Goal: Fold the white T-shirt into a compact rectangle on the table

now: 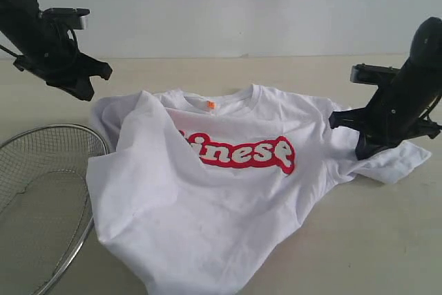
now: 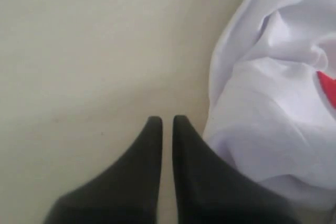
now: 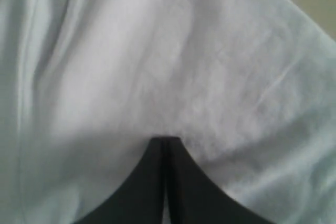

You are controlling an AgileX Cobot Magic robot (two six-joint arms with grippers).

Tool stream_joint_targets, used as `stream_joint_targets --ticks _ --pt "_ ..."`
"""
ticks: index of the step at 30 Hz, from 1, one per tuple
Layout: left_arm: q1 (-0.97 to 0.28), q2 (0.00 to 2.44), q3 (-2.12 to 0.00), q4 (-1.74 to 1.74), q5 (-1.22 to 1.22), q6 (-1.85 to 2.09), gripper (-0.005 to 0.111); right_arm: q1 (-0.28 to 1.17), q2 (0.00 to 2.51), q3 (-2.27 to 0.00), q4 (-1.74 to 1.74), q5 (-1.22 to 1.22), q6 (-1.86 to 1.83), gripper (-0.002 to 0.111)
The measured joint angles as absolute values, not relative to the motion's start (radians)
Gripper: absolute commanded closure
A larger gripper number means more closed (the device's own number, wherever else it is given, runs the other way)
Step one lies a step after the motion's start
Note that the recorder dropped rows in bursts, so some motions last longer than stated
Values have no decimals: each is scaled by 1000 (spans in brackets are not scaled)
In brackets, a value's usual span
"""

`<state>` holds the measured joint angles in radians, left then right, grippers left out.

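Well, shirt (image 1: 207, 205) | laid print-up on table (image 1: 366, 240), one side rumpled over, nothing squared yet | left gripper (image 2: 167, 121) pressed shut, empty, shirt edge just beside its tips | right gripper (image 3: 166, 140) closed tight, tips set on cloth, likely for a pinch, actual grip can't be told

Site | I read this as a robotics lab bench | evidence: bare white wall (image 1: 242, 5), plain beige table (image 1: 290, 70), black left arm (image 1: 45, 43) and right arm (image 1: 404, 105) reaching over it.
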<state>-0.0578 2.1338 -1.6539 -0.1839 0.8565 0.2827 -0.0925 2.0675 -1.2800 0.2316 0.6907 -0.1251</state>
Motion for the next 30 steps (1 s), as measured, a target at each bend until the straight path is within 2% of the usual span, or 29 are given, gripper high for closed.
stream_joint_targets --ticks 11,18,26,30 --pt "-58 2134 -1654 -181 859 281 102 -99 2193 -1523 91 810 -10 108" --pt "-58 2130 -1654 -180 914 274 102 -208 2278 -1690 102 907 33 108" --pt "-43 2011 -1714 -191 963 237 102 -235 2214 -1698 445 854 -167 108" --pt "-43 1992 -1737 -314 1020 292 102 -214 2187 -1698 596 908 -302 108"
